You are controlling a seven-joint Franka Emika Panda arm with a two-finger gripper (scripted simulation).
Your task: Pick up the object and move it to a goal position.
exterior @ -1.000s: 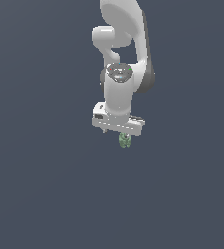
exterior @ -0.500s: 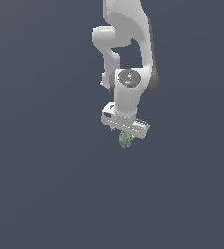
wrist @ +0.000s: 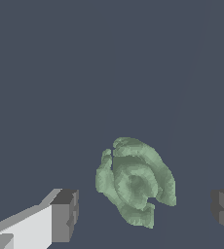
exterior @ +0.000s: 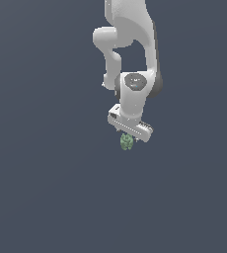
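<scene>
Object (wrist: 133, 182) lies between released tool (wrist: 145, 211) fingers, untouched; nothing obstructs.

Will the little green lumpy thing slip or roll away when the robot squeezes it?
It might. The green blob is knobbly and rounded, so flat fingers may catch only its bumps, and it could twist. It looks tiny beside the open gripper, so probably light. With no flat side showing, a nudge might wobble it.

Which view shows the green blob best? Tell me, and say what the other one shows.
The wrist view: the green blob sits large in the lower middle, its ridged lumps clear, between the open gripper's fingers. The exterior view shows only a tiny green speck beneath the gripper.
</scene>
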